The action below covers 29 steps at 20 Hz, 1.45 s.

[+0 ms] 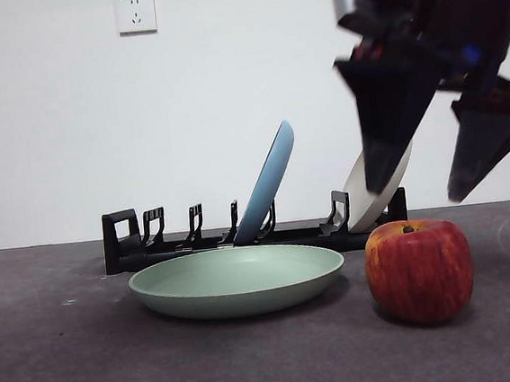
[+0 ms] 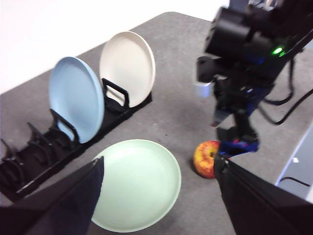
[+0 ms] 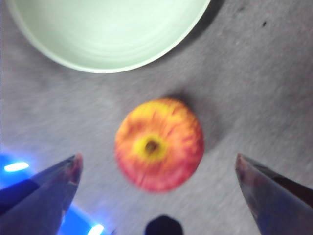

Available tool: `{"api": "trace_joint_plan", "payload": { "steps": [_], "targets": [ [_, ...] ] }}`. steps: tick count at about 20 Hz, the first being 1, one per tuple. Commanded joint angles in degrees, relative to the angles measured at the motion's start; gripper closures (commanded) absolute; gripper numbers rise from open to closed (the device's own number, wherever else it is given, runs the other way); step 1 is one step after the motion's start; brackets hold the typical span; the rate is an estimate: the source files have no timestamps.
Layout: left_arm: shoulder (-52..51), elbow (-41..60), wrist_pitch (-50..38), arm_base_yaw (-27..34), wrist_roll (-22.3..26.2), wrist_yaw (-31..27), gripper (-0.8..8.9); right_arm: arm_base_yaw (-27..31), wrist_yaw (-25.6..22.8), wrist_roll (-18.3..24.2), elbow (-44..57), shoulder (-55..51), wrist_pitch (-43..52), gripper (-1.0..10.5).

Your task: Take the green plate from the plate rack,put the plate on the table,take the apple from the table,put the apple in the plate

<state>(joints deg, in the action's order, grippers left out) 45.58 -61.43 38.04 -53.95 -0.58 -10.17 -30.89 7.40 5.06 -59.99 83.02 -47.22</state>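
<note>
The green plate (image 1: 237, 281) lies flat and empty on the table (image 1: 74, 371) in front of the plate rack (image 1: 170, 244); it also shows in the left wrist view (image 2: 134, 183) and the right wrist view (image 3: 107, 34). The apple (image 1: 419, 270) stands on the table to the right of the plate, apart from it, stem up (image 3: 159, 144). My right gripper (image 1: 418, 192) hangs open above the apple, jaws spread wide to either side, not touching it. It also shows in the left wrist view (image 2: 234, 134). My left gripper (image 2: 159, 169) is open and empty, high above the plate.
A light blue plate (image 1: 268, 181) and a beige plate (image 1: 377, 193) stand in the rack's slots; the rack's left slots are bare. A white wall with a socket (image 1: 136, 13) is behind. The table's edge (image 2: 293, 161) lies beyond the apple.
</note>
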Motion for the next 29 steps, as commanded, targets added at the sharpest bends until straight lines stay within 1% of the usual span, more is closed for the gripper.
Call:
{"api": "trace_joint_plan", "payload": {
  "steps": [1, 3, 9, 10, 12, 13, 15, 18, 22, 25, 27, 29],
  "targets": [
    [0.0, 0.2, -0.1, -0.1, -1.0, 0.5, 4.36, -1.3, -1.9, -1.6, -0.1, 3.1, 1.1, 2.7],
    [0.0, 0.2, -0.2, -0.1, -1.4, 1.7, 4.36, -1.6, -1.8, -2.1, -0.1, 5.5, 2.0, 2.7],
    [0.0, 0.2, -0.2, -0.1, -1.4, 1.6, 4.36, -1.6, -1.8, -2.3, -0.1, 10.8, 2.8, 2.9],
    [0.0, 0.2, -0.2, -0.1, -1.4, 1.6, 4.36, -1.6, -1.8, -2.3, -0.1, 11.3, 2.8, 3.3],
    [0.0, 0.2, -0.2, -0.1, -1.4, 1.4, 4.36, -1.6, -1.7, -2.6, -0.1, 11.6, 2.8, 4.5],
    [0.0, 0.2, -0.2, -0.1, -1.4, 1.4, 4.36, -1.6, -1.6, -2.7, -0.1, 11.6, 2.8, 5.0],
    [0.0, 0.2, -0.2, -0.1, -1.3, 1.4, 4.36, -1.6, -1.5, -2.7, -0.1, 11.6, 2.3, 7.1],
    [0.0, 0.2, -0.2, -0.1, -1.1, 1.3, 4.36, -1.6, -1.3, -2.6, -0.1, 11.6, 1.6, 9.6],
    [0.0, 0.2, -0.2, -0.1, -0.9, 1.3, 4.36, -1.6, -1.5, -3.5, -0.1, 10.3, 1.2, 9.6],
    [0.0, 0.1, -0.2, -0.1, -0.9, 1.3, 4.36, -1.6, -1.9, -4.2, -0.5, 5.1, 0.9, 9.6],
    [0.0, 0.2, -0.2, -0.1, -0.9, 1.3, 4.36, -1.6, -2.0, -4.3, -2.6, 2.6, 0.9, 9.6],
    [0.0, 0.2, -0.2, -0.1, -0.9, 1.3, 4.36, -2.4, -2.0, -4.3, -6.3, 2.5, 1.0, 9.6]
  ]
}}
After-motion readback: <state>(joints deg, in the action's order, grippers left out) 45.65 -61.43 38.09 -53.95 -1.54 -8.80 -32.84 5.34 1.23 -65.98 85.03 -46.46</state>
